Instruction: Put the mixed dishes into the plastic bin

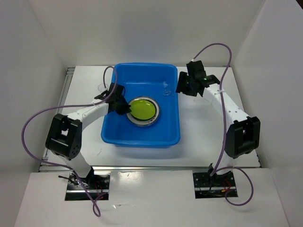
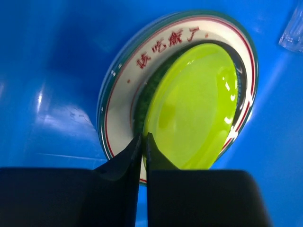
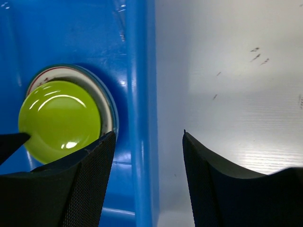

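lime-green plate (image 1: 142,109) sits stacked in the plastic bin (image 1: 141,140), task nearly done; left pincer (image 2: 143,138) closed, right pincer (image 3: 149,135) open, empty.

Left arm (image 1: 91,112), right arm (image 1: 227,106): white links, chunky black joint housings. Purple cable (image 1: 217,44) loops off each. Right gripper (image 3: 148,137) black, pads (image 3: 87,189) seemingly mesh-textured.

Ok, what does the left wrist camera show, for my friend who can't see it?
A lime-green plate lies on a white plate with red lettering, inside the blue bin. The left gripper, black fingers nearly together, sits at the green plate's near edge.
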Motion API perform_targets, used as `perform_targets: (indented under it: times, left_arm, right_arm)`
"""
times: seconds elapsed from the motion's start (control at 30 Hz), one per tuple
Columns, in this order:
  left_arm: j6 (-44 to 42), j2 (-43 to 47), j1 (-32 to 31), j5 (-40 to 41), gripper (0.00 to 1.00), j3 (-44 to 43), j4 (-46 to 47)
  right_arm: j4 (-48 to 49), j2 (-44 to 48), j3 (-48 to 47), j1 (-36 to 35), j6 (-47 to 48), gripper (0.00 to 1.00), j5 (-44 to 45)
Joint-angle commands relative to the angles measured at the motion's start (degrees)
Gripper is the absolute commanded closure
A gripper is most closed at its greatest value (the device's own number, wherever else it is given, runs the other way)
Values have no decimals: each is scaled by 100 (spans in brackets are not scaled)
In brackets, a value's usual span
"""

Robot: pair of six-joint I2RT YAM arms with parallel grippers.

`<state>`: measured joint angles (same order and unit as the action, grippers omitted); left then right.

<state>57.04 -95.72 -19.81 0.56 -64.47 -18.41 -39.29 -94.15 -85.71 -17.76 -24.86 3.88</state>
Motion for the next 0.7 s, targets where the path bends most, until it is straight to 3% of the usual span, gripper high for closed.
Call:
perform_targets:
  times: [0.0,0.17,0.4,0.53,0.67]
  left_arm:
    - [-149,-43,4,295,87,-251,154]
    - [-254,-96,4,349,64,-251,154]
    - [-614,36,4,409,41,-740,215]
    - [-1500,36,4,1006,41,-1941,-135]
    - [-2669,36,118,2464,44,-2649,-329]
  right_arm:
    - [333,379,2,-26,-63,36,-449]
    - [545,380,55,-26,130,34,-994]
    - [598,152,-68,-131,201,34,-1144]
    - [598,11,-121,-184,201,34,-1197]
    - [598,-104,-183,-184,253,34,-1197]
